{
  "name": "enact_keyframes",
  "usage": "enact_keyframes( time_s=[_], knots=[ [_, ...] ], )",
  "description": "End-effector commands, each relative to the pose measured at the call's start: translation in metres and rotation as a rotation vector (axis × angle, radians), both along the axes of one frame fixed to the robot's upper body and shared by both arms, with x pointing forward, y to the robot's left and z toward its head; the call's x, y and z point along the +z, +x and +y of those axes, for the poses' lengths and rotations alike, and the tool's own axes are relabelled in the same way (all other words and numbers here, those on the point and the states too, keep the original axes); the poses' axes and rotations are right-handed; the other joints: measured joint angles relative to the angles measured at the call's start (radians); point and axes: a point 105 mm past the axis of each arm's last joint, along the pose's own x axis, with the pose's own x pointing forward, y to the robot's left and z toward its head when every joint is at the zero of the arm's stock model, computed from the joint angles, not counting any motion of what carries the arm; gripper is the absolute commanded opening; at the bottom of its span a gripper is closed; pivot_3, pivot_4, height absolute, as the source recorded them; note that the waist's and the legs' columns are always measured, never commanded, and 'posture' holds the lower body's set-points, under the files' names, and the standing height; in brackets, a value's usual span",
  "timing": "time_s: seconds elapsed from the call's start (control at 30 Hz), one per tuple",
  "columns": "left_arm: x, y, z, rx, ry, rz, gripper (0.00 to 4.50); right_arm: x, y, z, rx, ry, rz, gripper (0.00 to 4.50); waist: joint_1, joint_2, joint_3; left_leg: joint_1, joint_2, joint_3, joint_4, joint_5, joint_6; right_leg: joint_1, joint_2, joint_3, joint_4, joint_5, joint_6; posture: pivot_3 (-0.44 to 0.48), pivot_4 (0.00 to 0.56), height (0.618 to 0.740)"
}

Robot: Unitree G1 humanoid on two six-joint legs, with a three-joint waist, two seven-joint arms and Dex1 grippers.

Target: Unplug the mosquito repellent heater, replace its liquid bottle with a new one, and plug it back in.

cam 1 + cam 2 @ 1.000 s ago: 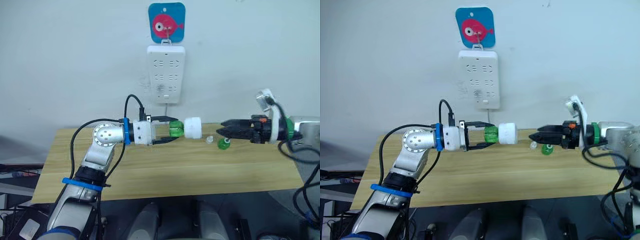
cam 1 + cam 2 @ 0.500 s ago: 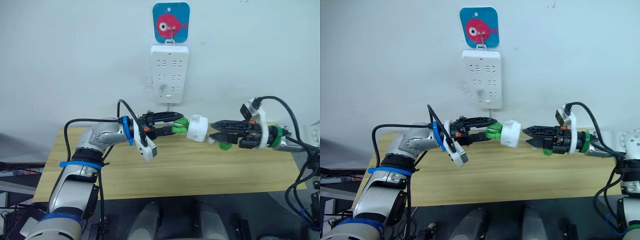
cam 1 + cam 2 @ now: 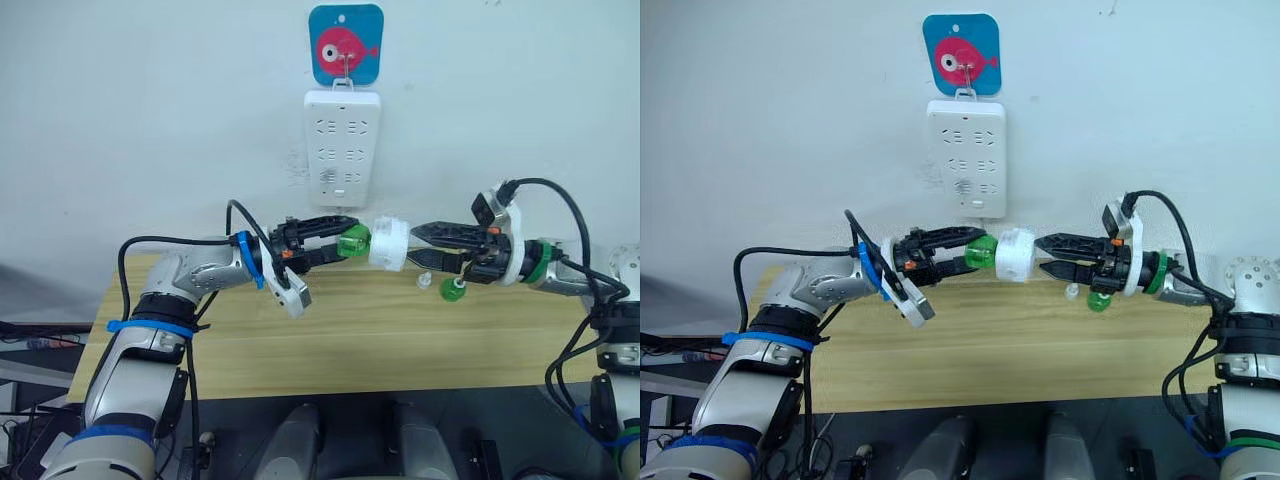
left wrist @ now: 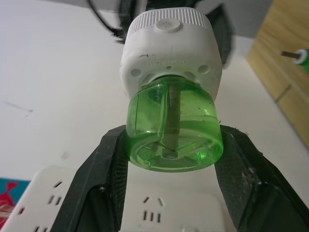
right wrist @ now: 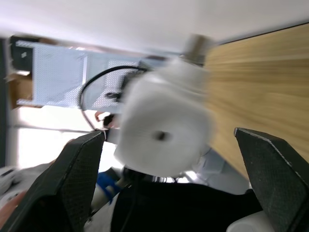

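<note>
While the left gripper (image 4: pixel 169 159) clamps the green bottle (image 4: pixel 173 126), the right gripper (image 3: pixel 1042 257) seemingly gapes just short of the heater (image 3: pixel 1015 254).

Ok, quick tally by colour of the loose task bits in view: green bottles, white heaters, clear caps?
Green bottles: 2, one in the left gripper screwed into the heater, one on the table
White heaters: 1
Clear caps: 1
Total: 4

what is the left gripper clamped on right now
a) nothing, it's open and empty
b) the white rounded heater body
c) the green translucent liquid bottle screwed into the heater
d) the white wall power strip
c: the left gripper's black fingers press both sides of the green translucent liquid bottle, with the white rounded heater beyond them.
</note>
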Motion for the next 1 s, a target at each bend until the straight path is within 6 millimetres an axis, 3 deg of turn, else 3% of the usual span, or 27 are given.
enact_keyframes(
  time_s=[0.03, 0.4, 0.67, 0.83, 0.93, 1.0],
  knots=[
    [0.012, -0.004, 0.000, -0.024, -0.026, -0.058, 2.22, 0.017, -0.007, -0.003, 0.051, 0.073, -0.037, 4.49, 0.000, 0.000, 0.000, 0.000, 0.000, 0.000, 0.000, 0.000, 0.000, 0.000, 0.000, 0.000, 0.000, 0.000, 0.000, 0.124, 0.225, 0.740],
    [0.022, -0.009, -0.010, -0.065, -0.053, -0.125, 2.22, 0.004, -0.005, 0.007, 0.042, 0.053, -0.007, 4.49, 0.000, 0.000, 0.000, 0.000, 0.000, 0.000, 0.000, 0.000, 0.000, 0.000, 0.000, 0.000, 0.000, 0.000, 0.000, 0.120, 0.223, 0.740],
    [0.028, -0.002, -0.006, -0.031, -0.081, -0.123, 2.22, -0.005, -0.009, 0.001, -0.045, -0.033, -0.051, 4.49, 0.001, 0.000, 0.000, 0.000, 0.000, 0.000, 0.000, 0.000, 0.000, 0.000, -0.001, 0.000, 0.000, 0.000, 0.000, 0.127, 0.224, 0.740],
    [0.009, 0.009, 0.006, 0.039, -0.189, 0.205, 2.22, 0.022, -0.034, -0.002, -0.015, -0.270, -0.355, 4.49, -0.001, 0.002, -0.001, 0.000, 0.000, 0.000, 0.000, 0.000, 0.000, -0.001, -0.002, 0.000, 0.000, 0.000, 0.000, 0.123, 0.228, 0.740],
    [-0.004, 0.011, 0.010, 0.065, -0.227, 0.520, 2.22, 0.026, -0.042, -0.002, 0.041, -0.425, -0.553, 4.49, -0.012, 0.003, -0.001, 0.000, 0.000, -0.001, 0.000, 0.000, 0.000, -0.001, -0.002, 0.000, 0.000, 0.000, 0.000, 0.117, 0.225, 0.740],
    [0.000, 0.012, 0.013, 0.062, -0.245, 0.637, 2.22, 0.025, -0.042, -0.004, 0.074, -0.504, -0.658, 4.49, -0.023, 0.003, -0.001, -0.001, 0.001, -0.002, 0.000, 0.000, 0.000, -0.001, -0.001, -0.001, 0.000, 0.000, 0.000, 0.115, 0.224, 0.740]
  ],
)
